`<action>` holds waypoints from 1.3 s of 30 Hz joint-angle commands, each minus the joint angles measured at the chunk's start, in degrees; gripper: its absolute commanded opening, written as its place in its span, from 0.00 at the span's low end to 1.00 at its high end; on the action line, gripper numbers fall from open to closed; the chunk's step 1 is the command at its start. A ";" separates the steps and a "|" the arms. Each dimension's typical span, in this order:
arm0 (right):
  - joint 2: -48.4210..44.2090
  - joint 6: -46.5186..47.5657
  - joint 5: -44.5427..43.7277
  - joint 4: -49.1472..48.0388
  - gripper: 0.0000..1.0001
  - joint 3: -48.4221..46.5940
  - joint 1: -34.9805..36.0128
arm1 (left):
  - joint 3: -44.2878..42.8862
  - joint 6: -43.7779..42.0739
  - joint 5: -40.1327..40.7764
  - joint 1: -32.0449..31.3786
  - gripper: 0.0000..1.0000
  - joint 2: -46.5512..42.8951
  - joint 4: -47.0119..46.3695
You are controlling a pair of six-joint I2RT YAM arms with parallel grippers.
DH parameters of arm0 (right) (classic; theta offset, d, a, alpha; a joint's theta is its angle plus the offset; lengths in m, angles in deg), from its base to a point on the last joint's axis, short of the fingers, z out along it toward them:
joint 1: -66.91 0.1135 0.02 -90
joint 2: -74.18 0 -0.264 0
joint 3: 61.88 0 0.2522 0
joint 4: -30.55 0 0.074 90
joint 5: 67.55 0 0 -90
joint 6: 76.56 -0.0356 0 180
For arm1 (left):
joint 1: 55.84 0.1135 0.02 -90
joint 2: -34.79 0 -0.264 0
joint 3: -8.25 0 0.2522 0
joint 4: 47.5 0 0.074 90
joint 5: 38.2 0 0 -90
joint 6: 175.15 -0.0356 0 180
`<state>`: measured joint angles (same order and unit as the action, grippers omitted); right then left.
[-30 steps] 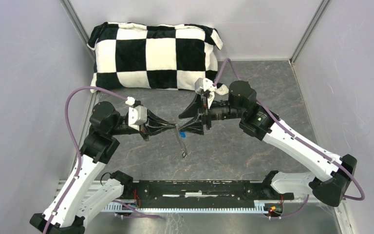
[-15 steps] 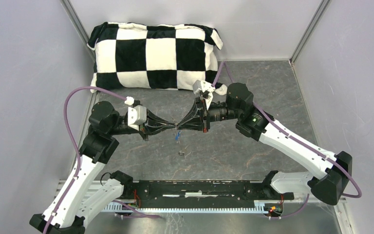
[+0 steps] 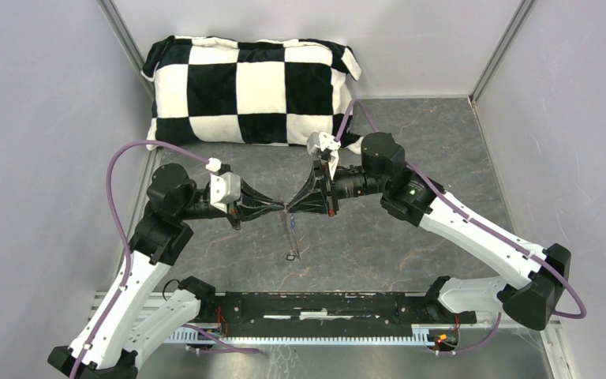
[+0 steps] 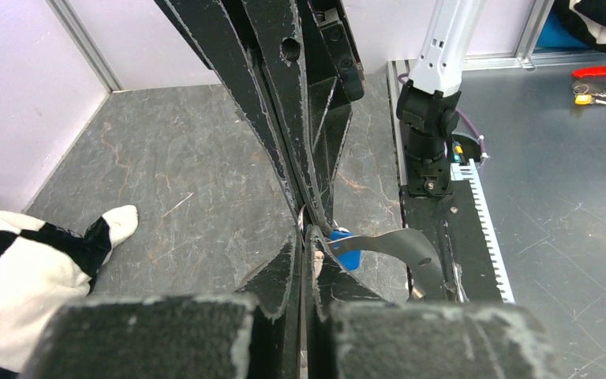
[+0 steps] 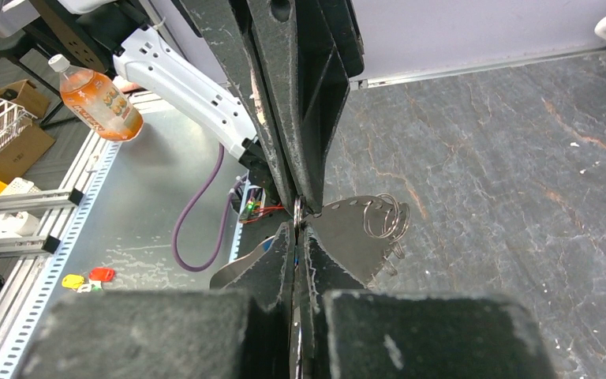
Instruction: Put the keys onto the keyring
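Observation:
My left gripper (image 3: 282, 207) and right gripper (image 3: 293, 207) meet tip to tip above the middle of the table, both shut. A thin silvery wire, the keyring (image 5: 297, 212), shows edge-on between the two sets of tips (image 4: 306, 229). The blue-headed key (image 4: 347, 253) hangs just beside the left fingertips and shows as a blue speck (image 3: 293, 223) under the tips. A flat grey metal tag (image 5: 347, 237) with small split rings (image 5: 385, 216) dangles from the same spot in the air, well above the slate (image 3: 291, 254). Other keys, with red and yellow heads, lie on the bench in front of the arms.
A black-and-white checkered pillow (image 3: 252, 91) lies against the back wall, and one corner of it (image 4: 47, 268) shows in the left wrist view. Pale walls close in both sides. A black rail (image 3: 323, 304) runs along the near edge between the arm bases.
The right gripper has gone from open to shut at the left gripper's tips. The hanging tag and blue key swung a little. The left arm barely moved.

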<state>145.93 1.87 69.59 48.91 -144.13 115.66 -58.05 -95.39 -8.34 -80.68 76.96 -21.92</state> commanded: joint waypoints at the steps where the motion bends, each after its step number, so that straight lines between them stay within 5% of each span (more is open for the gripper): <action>1: -0.30 2.48 -1.27 3.87 0.00 -4.64 0.33 | -0.52 -3.65 -0.87 -0.03 0.02 -0.25 -0.09; 3: -0.14 3.59 -1.87 5.73 0.01 -5.60 0.51 | -0.92 -4.98 -0.66 -0.03 0.02 -0.08 1.47; 9: 2.82 10.45 -5.80 17.55 0.01 -12.86 1.53 | -4.84 -12.31 -0.27 -0.03 0.38 2.23 12.52; 16: 8.49 19.28 -12.48 31.54 0.00 -23.38 6.33 | -7.45 -16.44 -2.08 -0.03 0.44 5.25 18.81; 20: 10.52 21.39 -15.35 35.37 0.01 -26.87 8.29 | -9.35 -18.49 -2.56 -0.03 0.36 7.08 21.74; 24: 11.71 23.08 -17.52 37.87 0.01 -29.29 10.06 | -10.33 -21.72 -3.20 -0.03 0.19 7.98 25.16; 33: 13.10 24.72 -21.21 40.50 0.01 -31.84 12.16 | -12.96 -32.09 -4.81 -0.04 0.02 10.11 36.86; 39: 10.15 23.70 -22.99 37.75 0.29 -30.56 12.08 | -13.09 -33.59 -4.81 -0.03 0.02 10.39 38.36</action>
<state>159.48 25.80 47.64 91.18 -172.39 127.74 -69.70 -123.98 -12.05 -80.70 87.25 12.06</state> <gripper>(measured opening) 0.209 0.178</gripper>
